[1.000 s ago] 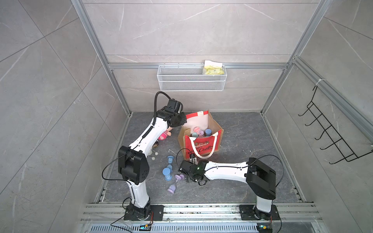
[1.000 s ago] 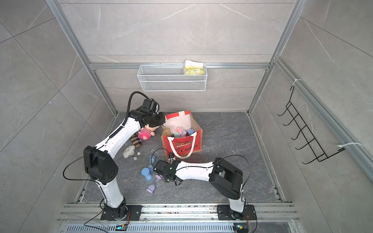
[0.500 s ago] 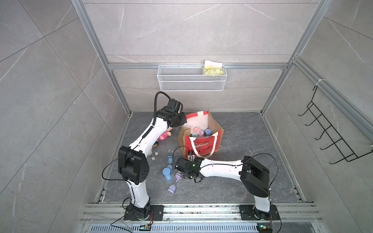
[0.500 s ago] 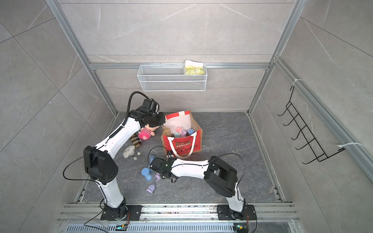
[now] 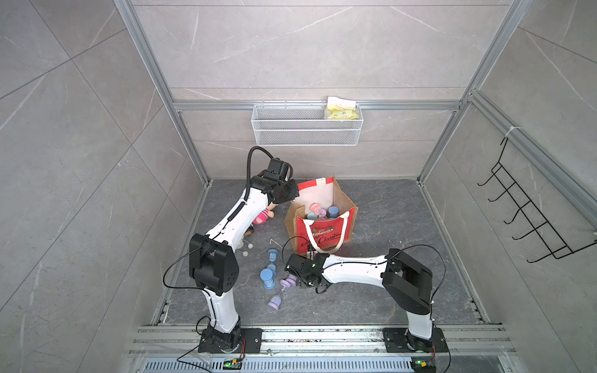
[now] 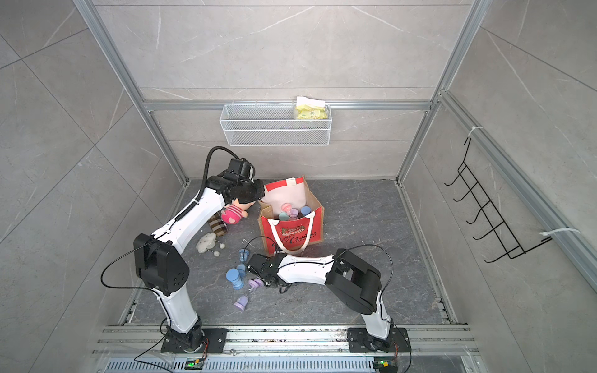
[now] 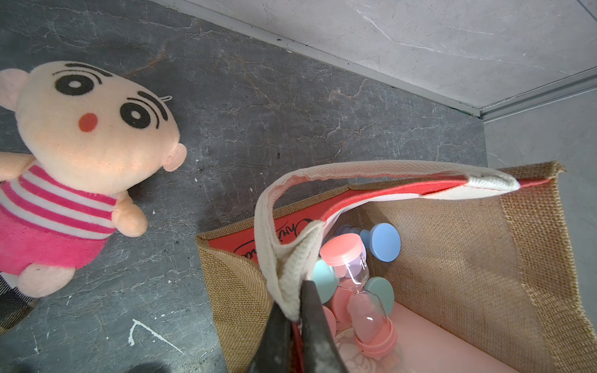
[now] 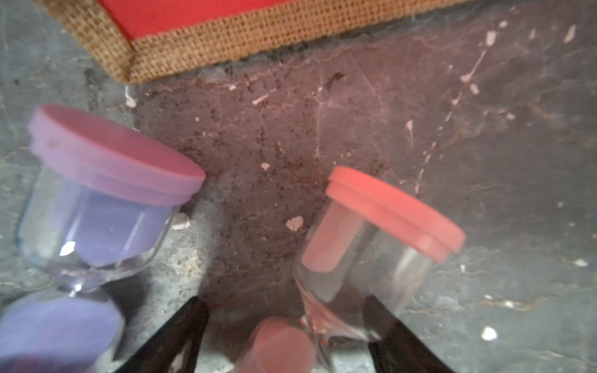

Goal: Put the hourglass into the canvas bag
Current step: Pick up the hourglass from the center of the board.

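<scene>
The canvas bag (image 5: pixel 323 232) (image 6: pixel 290 232) stands open on the dark floor, red front toward the arms, with several hourglasses (image 5: pixel 319 211) inside. My left gripper (image 7: pixel 295 310) is shut on the bag's white handle (image 7: pixel 355 171) at its far left corner (image 5: pixel 292 197). My right gripper (image 8: pixel 290 336) is low on the floor in front of the bag, open, its fingers on either side of a pink hourglass (image 8: pixel 371 245) lying there. One finger touches the glass; the other stands apart. A purple hourglass (image 8: pixel 97 200) (image 5: pixel 281 292) lies just beside it. In both top views the wrist hides the pink hourglass.
Two blue hourglasses (image 5: pixel 267 279) (image 5: pixel 272 256) lie left of the right gripper. A pink-striped plush doll (image 7: pixel 80 145) (image 6: pixel 234 213) and a white plush toy (image 6: pixel 206 243) lie under the left arm. A white wire basket (image 5: pixel 307 126) hangs on the back wall, a black hook rack (image 5: pixel 533 219) on the right wall.
My right gripper has come down a little to the hourglasses, and its jaws have narrowed. The left arm and the bag have not moved.
</scene>
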You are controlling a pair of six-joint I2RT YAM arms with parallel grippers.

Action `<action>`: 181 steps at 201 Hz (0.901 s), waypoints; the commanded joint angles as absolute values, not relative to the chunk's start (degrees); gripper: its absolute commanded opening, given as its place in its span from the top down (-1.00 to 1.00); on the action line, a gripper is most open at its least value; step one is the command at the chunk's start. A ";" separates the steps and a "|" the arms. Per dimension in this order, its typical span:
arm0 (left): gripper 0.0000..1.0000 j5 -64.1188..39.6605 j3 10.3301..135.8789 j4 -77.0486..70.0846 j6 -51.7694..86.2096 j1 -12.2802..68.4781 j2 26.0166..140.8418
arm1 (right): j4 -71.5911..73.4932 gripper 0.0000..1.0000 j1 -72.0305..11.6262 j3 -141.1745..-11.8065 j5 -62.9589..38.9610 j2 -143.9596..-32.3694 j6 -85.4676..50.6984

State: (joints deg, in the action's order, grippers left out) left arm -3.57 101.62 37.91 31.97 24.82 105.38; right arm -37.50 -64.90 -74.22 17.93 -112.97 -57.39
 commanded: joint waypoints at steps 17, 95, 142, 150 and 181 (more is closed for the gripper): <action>1.00 -6.60 102.42 37.09 31.72 24.95 105.02 | -37.28 -0.40 -64.71 -70.05 15.21 -111.59 -59.58; 1.00 -7.19 102.25 37.07 32.17 24.96 105.23 | -35.80 0.04 -64.60 -68.12 14.26 -109.61 -59.94; 1.00 -7.46 102.26 37.13 32.26 24.92 105.12 | -35.27 0.43 -64.27 -66.83 13.28 -107.57 -59.84; 1.00 -7.63 102.30 37.08 32.30 24.92 105.12 | -35.08 0.49 -64.31 -66.55 13.18 -107.01 -59.70; 1.00 -8.08 102.39 37.09 32.34 24.92 105.12 | -35.23 0.66 -63.99 -65.54 13.01 -104.61 -59.00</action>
State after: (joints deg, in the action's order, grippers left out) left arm -4.75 101.62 37.67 32.12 24.73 105.38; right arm -34.00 -64.45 -67.02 14.06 -107.33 -58.92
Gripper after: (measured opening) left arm 0.071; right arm 0.390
